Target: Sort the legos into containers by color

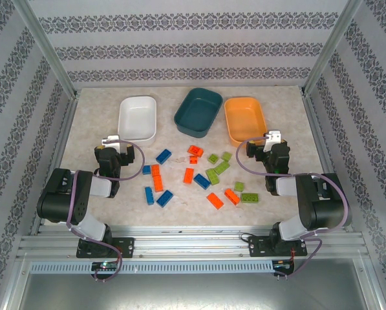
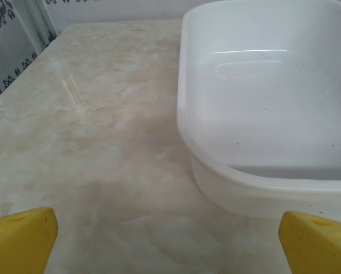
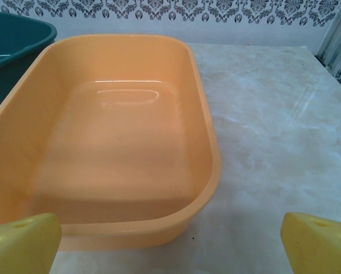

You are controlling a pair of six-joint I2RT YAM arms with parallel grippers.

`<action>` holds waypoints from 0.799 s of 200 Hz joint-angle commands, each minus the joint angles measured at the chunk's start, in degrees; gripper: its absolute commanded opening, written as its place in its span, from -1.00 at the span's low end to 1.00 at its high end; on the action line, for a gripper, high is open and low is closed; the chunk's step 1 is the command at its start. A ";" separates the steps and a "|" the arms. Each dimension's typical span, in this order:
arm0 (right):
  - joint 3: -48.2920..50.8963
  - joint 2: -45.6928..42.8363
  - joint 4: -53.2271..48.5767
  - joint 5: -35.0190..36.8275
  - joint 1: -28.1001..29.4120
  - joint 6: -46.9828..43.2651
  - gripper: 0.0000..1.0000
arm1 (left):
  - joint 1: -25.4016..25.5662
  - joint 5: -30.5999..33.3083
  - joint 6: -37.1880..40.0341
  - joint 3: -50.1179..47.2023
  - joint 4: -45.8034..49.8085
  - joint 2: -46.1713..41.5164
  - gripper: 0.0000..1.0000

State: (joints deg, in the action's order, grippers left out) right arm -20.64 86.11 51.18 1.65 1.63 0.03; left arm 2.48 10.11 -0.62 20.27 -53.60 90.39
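So, the dark teal tray [image 1: 198, 111] sits far back in the middle of the table [image 1: 89, 129], & every place is told from it. Its long way runs near-left to far-right, a bit tilted. The white tray [image 1: 138, 118] is just left of it, long way going near to far. The light orange tray [image 1: 244, 119] is just right of it, long way also near to far w/ a small lean. The 3 trays sit apart, not touching.

The legos [image 1: 202, 181] lie loose on the table on the near side of the teal tray, spread out & pointing all sorts of ways. One blue brick [image 1: 163, 155], near-left of the teal tray, points near-left to far-right. Two orange-red bricks [image 1: 158, 183], further near-left, lie end to end, both pointing near to far. A green brick [image 1: 249, 198], well off to the near-right, lies across, left to right.

The L gripper [image 1: 114, 143] hangs low, left of the teal tray, at the near end of the white tray. On its wrist cam the yellow fingertips [image 2: 21, 240] are spread wide w/ bare table btwn them; it holds nothing. The R gripper [image 1: 270, 137] hangs low, right of the teal tray, at the near end of the orange tray. It is also spread wide & holds nothing.
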 commanded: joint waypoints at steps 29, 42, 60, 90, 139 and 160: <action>-1.59 0.43 -0.45 -1.30 -0.90 1.11 0.96 | -0.72 0.02 -0.87 0.91 -2.12 0.49 1.00; -1.68 0.44 -0.62 -1.39 -1.06 1.18 0.96 | -0.72 0.03 -0.86 0.91 -2.10 0.49 1.00; -1.68 0.43 -0.60 -1.44 -1.01 1.24 0.96 | -0.72 0.00 -0.88 0.91 -2.07 0.49 1.00; -1.85 0.42 -0.74 -1.47 -1.10 1.21 0.96 | -0.72 0.04 -0.86 0.91 -2.12 0.53 1.00; -1.77 0.45 -0.64 -2.35 -1.63 1.79 0.96 | -0.72 0.04 -0.88 0.91 -2.07 0.49 1.00; -1.77 0.38 -0.64 -3.44 -2.27 2.30 0.96 | -0.72 0.03 -0.95 0.99 -1.90 0.49 1.00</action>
State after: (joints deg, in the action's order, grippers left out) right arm -21.02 86.11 50.35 0.36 0.36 0.54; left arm 2.48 10.11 -0.62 20.27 -53.60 90.39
